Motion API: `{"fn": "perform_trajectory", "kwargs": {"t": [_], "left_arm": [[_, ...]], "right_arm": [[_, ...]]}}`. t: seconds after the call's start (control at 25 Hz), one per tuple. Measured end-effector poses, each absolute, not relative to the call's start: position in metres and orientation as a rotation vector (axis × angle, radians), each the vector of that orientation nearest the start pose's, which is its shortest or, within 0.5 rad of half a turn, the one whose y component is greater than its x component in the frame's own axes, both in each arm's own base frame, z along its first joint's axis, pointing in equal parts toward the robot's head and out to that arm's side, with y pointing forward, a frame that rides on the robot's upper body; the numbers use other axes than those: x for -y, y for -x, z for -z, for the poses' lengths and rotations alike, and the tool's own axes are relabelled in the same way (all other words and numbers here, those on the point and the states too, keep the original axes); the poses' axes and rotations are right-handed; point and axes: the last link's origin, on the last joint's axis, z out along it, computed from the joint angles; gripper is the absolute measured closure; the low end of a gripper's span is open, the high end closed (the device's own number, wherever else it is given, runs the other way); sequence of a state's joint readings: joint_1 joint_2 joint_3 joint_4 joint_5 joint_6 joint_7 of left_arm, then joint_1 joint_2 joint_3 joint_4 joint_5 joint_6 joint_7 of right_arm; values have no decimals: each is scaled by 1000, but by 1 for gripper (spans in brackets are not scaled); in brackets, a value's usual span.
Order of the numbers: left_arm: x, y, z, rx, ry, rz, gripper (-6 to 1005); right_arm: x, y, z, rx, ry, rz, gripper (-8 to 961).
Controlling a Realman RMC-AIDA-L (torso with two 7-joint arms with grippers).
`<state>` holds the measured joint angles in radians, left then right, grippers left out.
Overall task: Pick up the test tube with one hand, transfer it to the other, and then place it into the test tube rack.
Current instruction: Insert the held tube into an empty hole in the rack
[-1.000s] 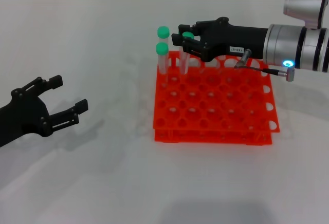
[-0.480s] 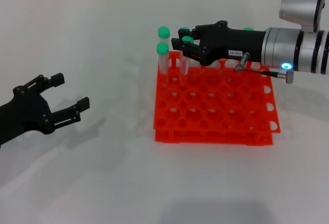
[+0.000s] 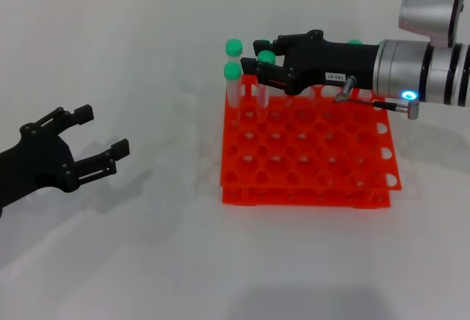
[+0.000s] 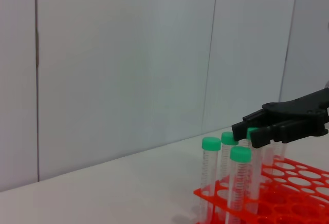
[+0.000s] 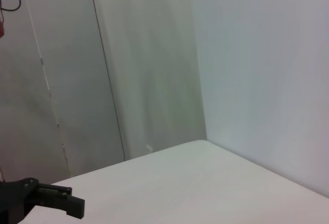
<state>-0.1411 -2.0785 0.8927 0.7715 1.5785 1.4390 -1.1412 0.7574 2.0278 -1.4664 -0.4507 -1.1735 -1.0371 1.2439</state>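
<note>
The orange-red test tube rack sits on the white table, right of centre. My right gripper, with the white label and blue ring light, reaches over the rack's back left corner. It is opening around the green cap of a test tube that stands upright with its lower end in a back-row hole. In the left wrist view the gripper shows around that cap. My left gripper is open and empty, low over the table at the far left.
Two more green-capped tubes stand in the rack's back left corner, right beside the one being let go. Another green cap peeks out behind the right gripper. Bare white table lies between the left gripper and the rack.
The right gripper has dropped slightly with the tube, so the cap sits lower over the rack. The left gripper has barely moved.
</note>
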Motion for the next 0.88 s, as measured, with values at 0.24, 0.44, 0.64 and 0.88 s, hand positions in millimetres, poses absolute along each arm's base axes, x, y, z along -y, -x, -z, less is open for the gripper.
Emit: {"fn": "perform_trajectory", "kwargs": {"t": [0.24,0.44,0.64,0.88], "left_arm": [[-261,329,-26,577,2372,721,112],[-261,329,-26,578,2374,718,111],[-261,329,-26,578,2375,717,111],[-260,331,-27,584,2373,715,109]], "right_arm": [[-402,-165,62,-418,2656,-760,507],[-401,-164,61,-413,2661,-769,424],[-395,-168,54,-396,2662,-803,389],[-375,-191,29,-358,2620,-839,363]]}}
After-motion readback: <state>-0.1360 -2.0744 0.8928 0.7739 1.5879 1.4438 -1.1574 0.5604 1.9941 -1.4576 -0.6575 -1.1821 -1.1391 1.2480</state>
